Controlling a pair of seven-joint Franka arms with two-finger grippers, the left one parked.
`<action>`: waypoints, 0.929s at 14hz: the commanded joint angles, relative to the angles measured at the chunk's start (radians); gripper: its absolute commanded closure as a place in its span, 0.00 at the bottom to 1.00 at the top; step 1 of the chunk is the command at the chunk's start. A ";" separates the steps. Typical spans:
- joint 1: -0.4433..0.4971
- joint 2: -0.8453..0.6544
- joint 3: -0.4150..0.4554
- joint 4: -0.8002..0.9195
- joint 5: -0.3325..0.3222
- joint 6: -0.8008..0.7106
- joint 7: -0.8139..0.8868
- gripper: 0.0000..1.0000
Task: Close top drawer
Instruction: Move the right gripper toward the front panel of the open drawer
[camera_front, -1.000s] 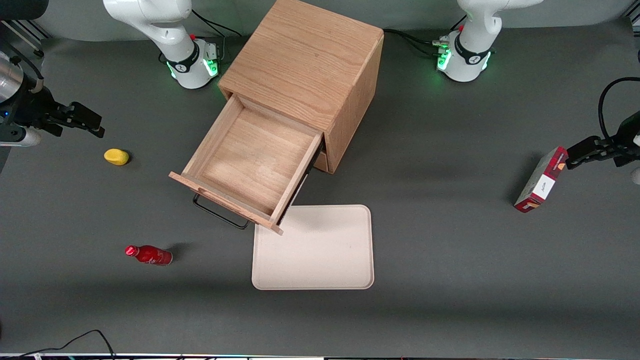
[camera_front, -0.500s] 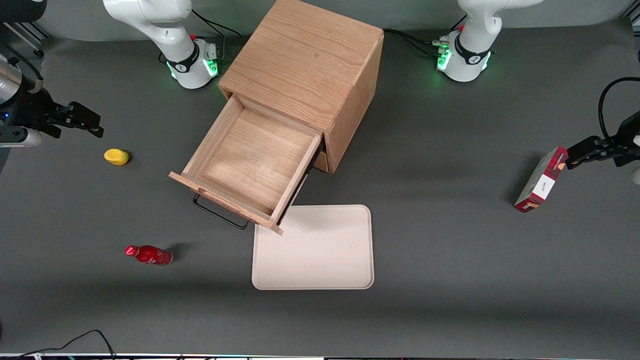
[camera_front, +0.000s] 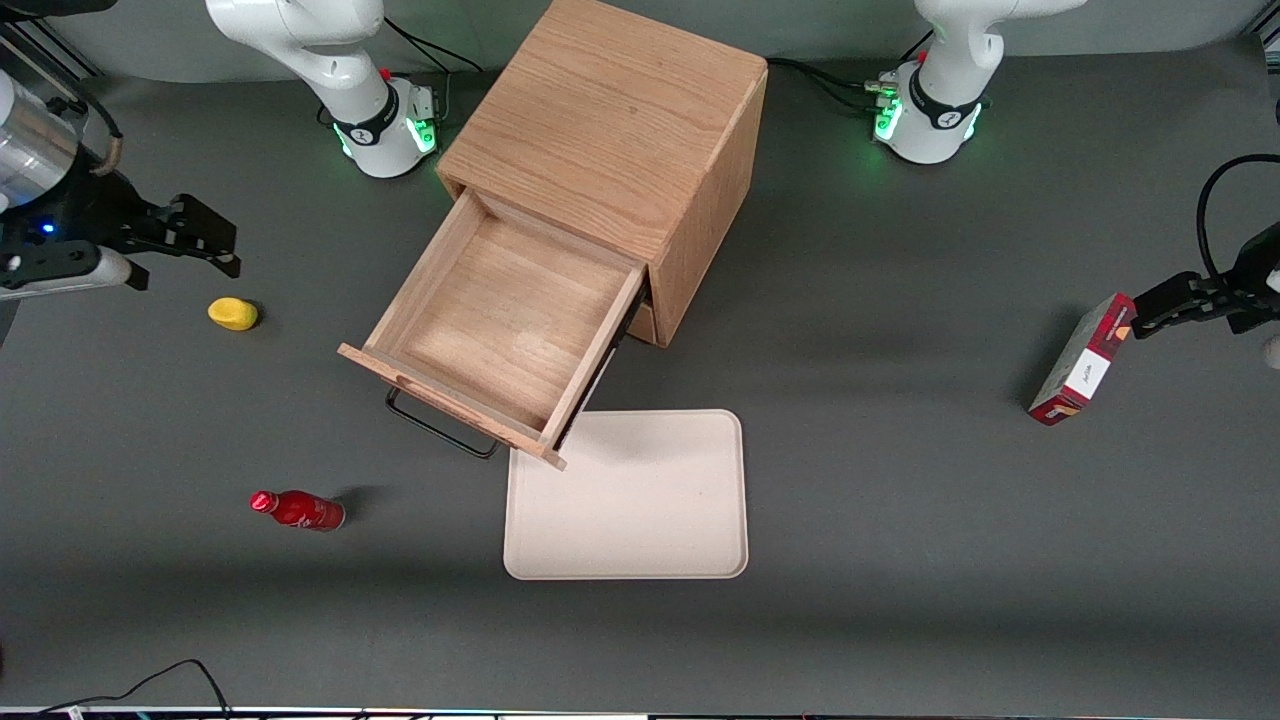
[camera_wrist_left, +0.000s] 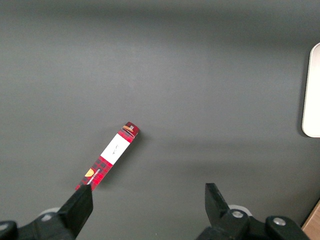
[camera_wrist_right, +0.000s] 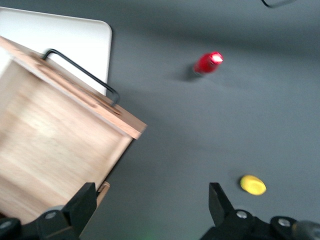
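The top drawer (camera_front: 500, 320) of the light-oak cabinet (camera_front: 610, 130) stands pulled far out and is empty; its thin black bar handle (camera_front: 440, 430) hangs on the front panel. The drawer also shows in the right wrist view (camera_wrist_right: 55, 145) with its handle (camera_wrist_right: 82, 72). My right gripper (camera_front: 205, 245) is open and empty, above the table toward the working arm's end, well off from the drawer's side and above the yellow object (camera_front: 232, 313). In the right wrist view the gripper (camera_wrist_right: 152, 207) holds nothing between its fingers.
A cream tray (camera_front: 627, 495) lies on the table in front of the drawer, nearer the front camera. A red bottle (camera_front: 297, 509) stands upright nearer the camera than the yellow object. A red box (camera_front: 1083, 360) stands toward the parked arm's end.
My right gripper has moved a little toward the cabinet and slightly nearer the front camera. The drawer and the loose objects have not moved.
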 joint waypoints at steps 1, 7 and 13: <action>0.009 0.157 0.071 0.225 -0.036 -0.077 0.050 0.00; 0.023 0.200 0.142 0.261 -0.087 -0.104 -0.021 0.00; 0.021 0.326 0.138 0.408 -0.087 -0.167 -0.633 0.00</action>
